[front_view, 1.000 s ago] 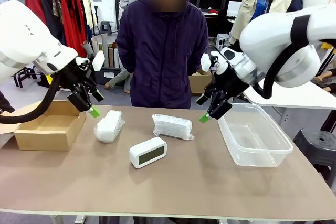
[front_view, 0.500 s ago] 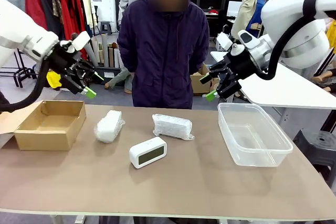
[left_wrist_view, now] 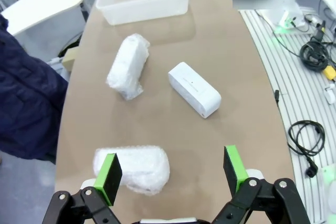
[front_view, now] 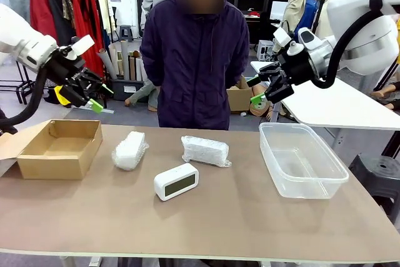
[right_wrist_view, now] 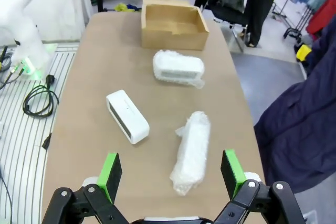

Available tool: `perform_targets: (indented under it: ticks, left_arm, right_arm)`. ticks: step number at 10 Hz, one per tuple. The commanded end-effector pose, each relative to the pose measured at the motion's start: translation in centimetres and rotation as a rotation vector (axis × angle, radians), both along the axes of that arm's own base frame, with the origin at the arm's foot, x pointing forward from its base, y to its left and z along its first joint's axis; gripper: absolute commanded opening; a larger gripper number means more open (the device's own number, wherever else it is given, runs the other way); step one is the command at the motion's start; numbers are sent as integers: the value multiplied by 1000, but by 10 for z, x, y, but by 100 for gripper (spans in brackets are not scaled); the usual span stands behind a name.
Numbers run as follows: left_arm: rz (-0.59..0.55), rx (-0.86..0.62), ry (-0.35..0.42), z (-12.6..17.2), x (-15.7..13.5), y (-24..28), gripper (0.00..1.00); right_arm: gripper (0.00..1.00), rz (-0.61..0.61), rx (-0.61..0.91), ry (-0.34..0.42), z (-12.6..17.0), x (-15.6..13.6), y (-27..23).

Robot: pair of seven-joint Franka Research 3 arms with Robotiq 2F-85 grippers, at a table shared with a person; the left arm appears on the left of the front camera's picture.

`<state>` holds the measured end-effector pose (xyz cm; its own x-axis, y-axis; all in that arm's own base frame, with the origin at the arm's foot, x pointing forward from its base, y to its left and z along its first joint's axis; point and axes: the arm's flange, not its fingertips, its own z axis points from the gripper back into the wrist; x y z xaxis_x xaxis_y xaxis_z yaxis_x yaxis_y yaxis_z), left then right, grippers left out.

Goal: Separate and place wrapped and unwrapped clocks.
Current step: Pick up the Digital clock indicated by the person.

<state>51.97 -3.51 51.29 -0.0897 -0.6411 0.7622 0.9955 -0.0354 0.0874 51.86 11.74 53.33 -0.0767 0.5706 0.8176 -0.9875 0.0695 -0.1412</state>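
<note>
Two bubble-wrapped clocks lie on the brown table: one [front_view: 129, 150] toward the left, one [front_view: 205, 150] at the centre. The bare white clock [front_view: 176, 181] with a grey-green screen stands in front of them. My left gripper [front_view: 95, 97] hangs open, high above the cardboard box [front_view: 59, 148]. My right gripper [front_view: 261, 90] is open too, raised above the far end of the clear plastic tub [front_view: 302, 161]. The left wrist view has a wrapped clock [left_wrist_view: 132, 169] near its fingers, the other wrapped one [left_wrist_view: 127, 66] and the bare clock [left_wrist_view: 193, 88] farther off. The right wrist view shows the bare clock [right_wrist_view: 127, 116] and both wrapped clocks [right_wrist_view: 191, 152] [right_wrist_view: 178, 67].
A person in a dark purple jacket [front_view: 194, 60] stands at the table's far edge, behind the clocks. The cardboard box sits at the table's left end and the tub at its right end. A white table [front_view: 344, 107] stands behind the tub.
Both arms have lifted away from the table and drawn outward: the left gripper up and left over the box, the right up and right above the tub. The clocks have not moved.
</note>
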Motion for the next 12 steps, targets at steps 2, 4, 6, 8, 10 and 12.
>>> perform_targets:
  ticks: [2, 4, 6, 8, 10, 12]
  left_arm:
    - [19, -50, 15, -8, 20, 18, 100]
    - [39, -70, 27, -17, 29, 27, 100]
    - [47, -66, 37, -20, 33, 29, 100]
    - [51, -14, 12, -12, 24, 23, 100]
    - [59, -36, 48, -24, 31, 30, 100]
    - [59, -36, 48, -24, 31, 30, 100]
  right_arm:
    - [100, 29, 32, -13, -7, 17, -15]
    - [100, 19, 29, 9, -12, 20, -23]
    - [100, 17, 24, 11, -16, 22, -29]
    - [100, 31, 21, 5, -14, 19, -25]
    - [100, -9, 8, 37, -20, 17, -30]
    - [100, -9, 8, 37, -20, 17, -30]
